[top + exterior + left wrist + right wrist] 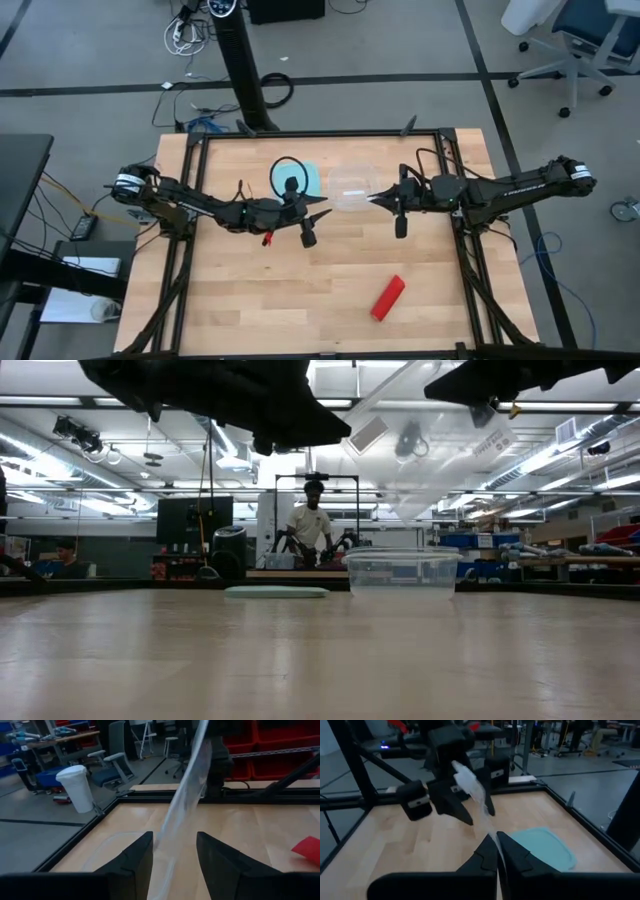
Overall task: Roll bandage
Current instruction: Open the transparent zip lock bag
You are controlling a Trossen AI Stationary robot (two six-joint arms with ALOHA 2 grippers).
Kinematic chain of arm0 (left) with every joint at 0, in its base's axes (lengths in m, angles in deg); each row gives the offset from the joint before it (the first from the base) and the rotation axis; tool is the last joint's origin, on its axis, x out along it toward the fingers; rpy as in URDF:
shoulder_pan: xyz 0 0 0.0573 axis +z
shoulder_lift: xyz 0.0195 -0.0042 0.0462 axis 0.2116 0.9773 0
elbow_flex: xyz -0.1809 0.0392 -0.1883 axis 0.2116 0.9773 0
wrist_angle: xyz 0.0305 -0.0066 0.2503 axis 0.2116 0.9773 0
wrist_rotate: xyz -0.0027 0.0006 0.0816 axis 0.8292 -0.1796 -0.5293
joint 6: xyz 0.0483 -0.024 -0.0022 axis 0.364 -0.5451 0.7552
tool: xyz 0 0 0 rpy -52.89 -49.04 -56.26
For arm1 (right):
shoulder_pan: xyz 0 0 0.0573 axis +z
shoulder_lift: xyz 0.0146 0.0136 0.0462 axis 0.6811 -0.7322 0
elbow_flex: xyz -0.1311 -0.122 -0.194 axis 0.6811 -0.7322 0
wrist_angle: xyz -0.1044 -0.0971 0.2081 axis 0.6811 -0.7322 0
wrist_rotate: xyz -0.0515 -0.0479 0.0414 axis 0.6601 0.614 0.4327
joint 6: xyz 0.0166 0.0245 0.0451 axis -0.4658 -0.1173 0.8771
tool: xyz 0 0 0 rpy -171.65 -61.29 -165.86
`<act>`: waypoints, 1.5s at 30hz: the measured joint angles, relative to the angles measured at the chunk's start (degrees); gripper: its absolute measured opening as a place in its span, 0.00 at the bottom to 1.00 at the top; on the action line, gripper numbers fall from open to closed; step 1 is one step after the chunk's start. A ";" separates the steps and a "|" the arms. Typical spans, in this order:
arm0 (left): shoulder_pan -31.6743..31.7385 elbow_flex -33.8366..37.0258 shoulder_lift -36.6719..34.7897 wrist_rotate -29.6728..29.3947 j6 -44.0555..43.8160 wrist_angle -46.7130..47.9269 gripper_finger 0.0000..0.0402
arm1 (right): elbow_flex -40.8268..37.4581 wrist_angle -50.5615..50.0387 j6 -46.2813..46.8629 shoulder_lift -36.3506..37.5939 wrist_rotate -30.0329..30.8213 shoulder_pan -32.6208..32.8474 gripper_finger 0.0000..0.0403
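The right gripper's (496, 851) fingers are pressed together on a corner of the clear bag (472, 790), which hangs loose toward the left gripper above the middle of the high view. The left gripper's (174, 851) fingers stand spread, with the bag's film passing between them; whether they touch it I cannot tell. Below the bag in the high view sit a clear tub (352, 188) and, to its left, a light-blue lid (308, 178), both in the upper centre of the table (220, 310). The bandage (387, 297) lies alone at the lower right of the table, a short red roll, well apart from both grippers, its long axis slanting from lower left to upper right. A person (313, 520) stands in the room behind.
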State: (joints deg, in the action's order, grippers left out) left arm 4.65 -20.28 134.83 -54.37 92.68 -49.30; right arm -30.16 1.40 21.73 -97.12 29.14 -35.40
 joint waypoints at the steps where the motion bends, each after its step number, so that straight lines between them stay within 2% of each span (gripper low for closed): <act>1: 0.02 0.00 0.00 -0.08 0.01 0.00 0.39 | 0.00 0.44 -0.04 -0.01 -0.36 0.00 0.00; 7: 0.02 0.00 -0.02 -1.71 1.38 -1.89 0.35 | 0.00 1.14 -0.04 -0.97 -1.78 0.00 0.00; 9: 0.04 0.00 -0.07 -1.90 1.74 -1.89 0.28 | 0.00 1.64 -0.02 -1.32 -2.14 0.00 0.00; 12: 0.07 0.00 -0.07 -1.99 1.73 -1.31 0.08 | 0.00 1.73 -0.01 -1.44 -2.25 0.00 0.01; 15: 0.04 0.00 -0.06 -1.82 1.33 -0.15 0.02 | 0.00 1.67 0.15 -1.46 -2.25 0.00 0.02; 20: 0.07 -1.24 -0.23 -1.82 0.64 3.62 0.01 | 0.13 -0.19 1.32 -1.02 -2.25 0.00 0.08; 27: 0.28 -9.36 -4.07 -1.64 -1.29 24.47 0.00 | 4.81 -13.25 3.67 1.16 0.59 -0.23 0.22; 34: 2.16 -21.00 -7.43 0.13 -2.43 48.42 0.00 | 14.83 -28.50 5.43 1.16 -0.41 -1.66 0.30; 38: 2.72 -24.12 -7.37 1.36 -1.96 52.62 0.00 | 22.07 -37.20 5.75 -0.79 -1.03 -2.90 0.30; 40: 2.71 -24.35 -7.37 1.64 -1.50 51.68 0.00 | 24.05 -37.38 3.65 -1.32 -1.09 -3.72 0.30; 45: 2.73 -24.30 -7.32 1.46 -1.83 50.03 0.00 | 23.28 -24.64 -1.24 -0.26 -5.30 -3.88 0.30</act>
State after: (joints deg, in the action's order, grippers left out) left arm 7.37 -44.58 127.50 -52.91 90.85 0.74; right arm -6.88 -23.24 20.49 -97.38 23.84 -39.27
